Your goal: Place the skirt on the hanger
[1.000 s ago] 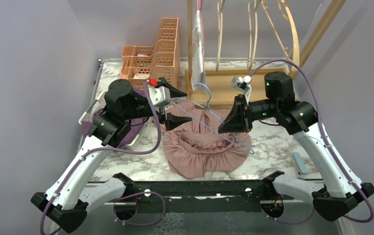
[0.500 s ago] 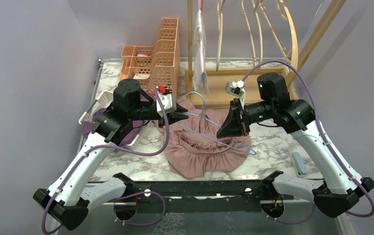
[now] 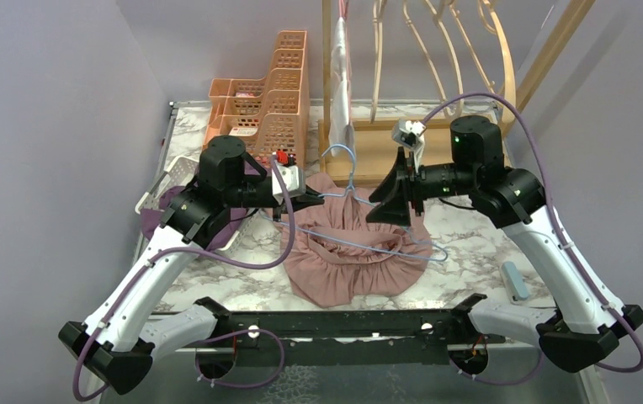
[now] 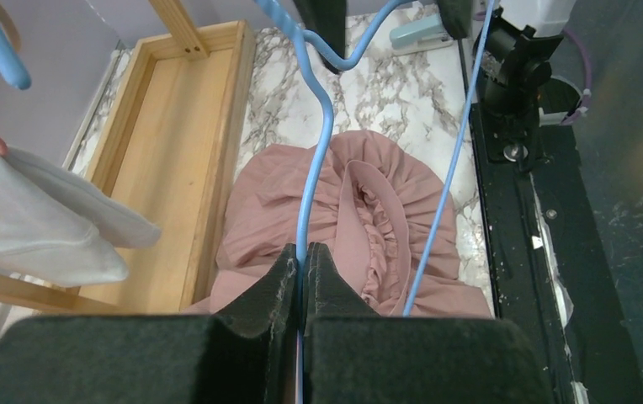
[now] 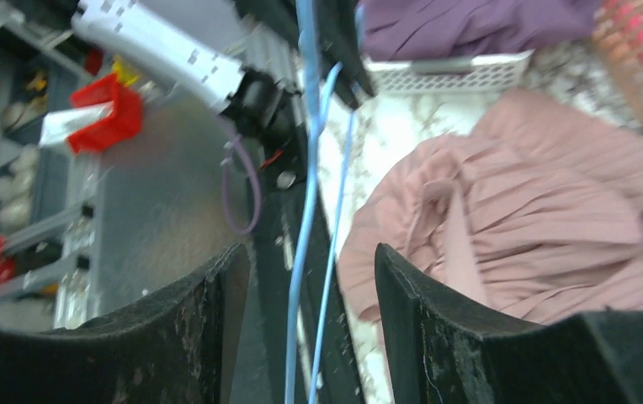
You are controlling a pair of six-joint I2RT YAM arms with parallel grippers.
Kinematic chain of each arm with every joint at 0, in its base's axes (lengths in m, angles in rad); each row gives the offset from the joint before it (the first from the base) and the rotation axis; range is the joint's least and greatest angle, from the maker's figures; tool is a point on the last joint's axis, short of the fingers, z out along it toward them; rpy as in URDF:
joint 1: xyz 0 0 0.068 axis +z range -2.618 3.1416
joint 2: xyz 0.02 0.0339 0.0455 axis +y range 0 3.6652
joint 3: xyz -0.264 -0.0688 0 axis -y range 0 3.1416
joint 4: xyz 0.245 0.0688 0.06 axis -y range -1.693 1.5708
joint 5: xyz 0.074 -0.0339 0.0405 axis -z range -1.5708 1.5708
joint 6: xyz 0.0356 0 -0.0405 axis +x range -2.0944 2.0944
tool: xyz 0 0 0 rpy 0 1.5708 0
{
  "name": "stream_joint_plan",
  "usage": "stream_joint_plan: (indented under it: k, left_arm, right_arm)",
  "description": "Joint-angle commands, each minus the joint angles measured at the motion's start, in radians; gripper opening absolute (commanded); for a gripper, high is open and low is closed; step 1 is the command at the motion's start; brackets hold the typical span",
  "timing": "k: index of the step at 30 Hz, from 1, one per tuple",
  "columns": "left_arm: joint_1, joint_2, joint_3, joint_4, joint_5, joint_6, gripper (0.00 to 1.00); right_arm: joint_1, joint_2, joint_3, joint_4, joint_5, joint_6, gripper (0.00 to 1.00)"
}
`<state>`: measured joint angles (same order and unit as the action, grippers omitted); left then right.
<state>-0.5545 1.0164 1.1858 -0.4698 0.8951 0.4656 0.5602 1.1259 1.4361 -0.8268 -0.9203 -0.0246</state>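
Left gripper (image 4: 301, 257) is clamped shut on one wire of the blue hanger (image 4: 316, 172), above the pink skirt (image 3: 343, 273) bunched on the marble table (image 3: 478, 252). Right gripper (image 5: 305, 269) stands open, jaws spread either side of the hanger wires.
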Motion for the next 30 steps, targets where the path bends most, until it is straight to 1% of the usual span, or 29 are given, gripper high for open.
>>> stream_joint_plan:
  k: [1,4,6,10,13,15,19,20,21,22,23,24,25,27,28,30]
  left_arm:
    - [0.001,-0.016,-0.016,0.009,-0.047,0.026,0.0]
    - [0.001,-0.017,-0.023,0.01,-0.048,0.027,0.0]
    - [0.0,-0.019,-0.026,0.01,-0.05,0.026,0.0]
    - [0.0,-0.017,-0.029,0.011,-0.054,0.014,0.0]
    - [0.001,-0.02,-0.032,0.011,-0.061,0.007,0.0]
    - [0.0,-0.021,-0.032,0.012,-0.066,0.005,0.0]
    - [0.001,-0.028,-0.037,0.013,-0.072,-0.004,0.0]
    - [0.001,-0.029,-0.039,0.017,-0.077,-0.015,0.0]
    - [0.001,-0.027,-0.04,0.019,-0.081,-0.039,0.0]
    - [0.001,-0.025,-0.038,0.022,-0.08,-0.059,0.0]
    - [0.0,-0.022,-0.034,0.023,-0.077,-0.078,0.0]
    - [0.001,-0.019,-0.031,0.026,-0.078,-0.099,0.02]
    - [0.001,-0.018,-0.028,0.03,-0.089,-0.128,0.1]
    - [0.001,-0.023,-0.033,0.043,-0.125,-0.174,0.32]
    - [0.001,-0.029,-0.043,0.05,-0.147,-0.19,0.4]
    - [0.0,-0.053,-0.068,0.066,-0.176,-0.21,0.48]
  right_arm:
    - [0.013,0.018,-0.001,0.264,0.167,0.126,0.61]
    - [0.038,0.031,-0.024,0.377,0.217,0.169,0.61]
    - [0.059,0.047,-0.025,0.419,0.232,0.184,0.61]
    - [0.105,0.09,-0.028,0.467,0.21,0.221,0.6]
    - [0.144,0.113,-0.036,0.474,0.217,0.224,0.56]
    - [0.154,0.118,-0.05,0.48,0.231,0.233,0.48]
    - [0.158,0.112,-0.075,0.483,0.236,0.232,0.27]
    - [0.158,0.108,-0.079,0.484,0.236,0.229,0.21]
    - [0.158,0.102,-0.085,0.482,0.233,0.223,0.1]
    - [0.158,0.097,-0.088,0.482,0.233,0.216,0.04]
    - [0.159,0.089,-0.093,0.481,0.238,0.21,0.02]
    - [0.159,0.08,-0.097,0.479,0.248,0.2,0.01]
    - [0.158,0.071,-0.1,0.477,0.265,0.187,0.01]
    - [0.158,0.04,-0.108,0.476,0.292,0.151,0.01]
    - [0.159,0.025,-0.117,0.475,0.308,0.13,0.01]
    - [0.158,-0.012,-0.128,0.469,0.351,0.086,0.01]
